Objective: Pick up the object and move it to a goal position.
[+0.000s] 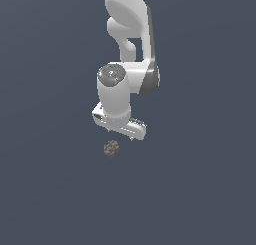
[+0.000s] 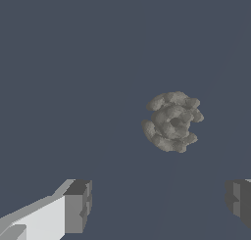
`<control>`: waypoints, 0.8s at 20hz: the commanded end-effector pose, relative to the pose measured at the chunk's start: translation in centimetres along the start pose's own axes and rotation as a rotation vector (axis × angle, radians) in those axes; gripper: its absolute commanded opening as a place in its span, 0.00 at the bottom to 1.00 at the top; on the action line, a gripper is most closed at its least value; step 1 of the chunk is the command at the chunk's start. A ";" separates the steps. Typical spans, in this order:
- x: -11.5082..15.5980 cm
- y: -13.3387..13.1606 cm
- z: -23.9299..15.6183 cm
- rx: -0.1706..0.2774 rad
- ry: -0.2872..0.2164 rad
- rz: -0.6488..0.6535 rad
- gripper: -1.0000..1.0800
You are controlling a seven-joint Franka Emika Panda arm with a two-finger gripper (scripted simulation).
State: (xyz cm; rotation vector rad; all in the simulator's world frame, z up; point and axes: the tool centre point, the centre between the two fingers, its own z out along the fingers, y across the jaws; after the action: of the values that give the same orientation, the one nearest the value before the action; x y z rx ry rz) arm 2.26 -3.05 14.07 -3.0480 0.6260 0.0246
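**Grey-brown clump waiting under a spread gripper**

Grey-brown and mottled like a bit of rock, the clump [image 1: 111, 149] lies alone on the flat dark blue-grey floor [image 1: 45, 199], which runs out of sight on every side, so I have no edge or corner to place it by. In the exterior view it sits just below the white arm's [image 1: 131, 34] hand and a little toward that view's left, apart from it.

My gripper [image 2: 159, 204] is spread wide and holds nothing. On the wrist camera I see one dark fingertip [image 2: 78, 204] with its white finger behind it, and the other pad only partly in frame. The clump [image 2: 171, 121] lies clear of both, not yet between them and closer to the partly seen pad's side.

Handling, as I judge it: the piece is small beside the hand, so probably light. It looks stiff rather than soft, and its rough, knobbly skin should give the pads some bite. The risk is the lumps; a pad landing on a single bump could make it twist or pop out. I would centre it between the fingers, come down low, and close across its widest middle, where both pads meet several bumps at once.
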 end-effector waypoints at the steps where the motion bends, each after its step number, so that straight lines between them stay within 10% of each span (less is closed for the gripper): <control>1: 1.1 0.9 0.9 -0.005 0.006 0.076 0.96; 16: 3.7 3.5 3.4 -0.023 0.025 0.275 0.96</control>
State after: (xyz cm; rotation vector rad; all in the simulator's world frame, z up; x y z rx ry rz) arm 4.20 -7.55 10.54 -2.9641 1.0398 0.0015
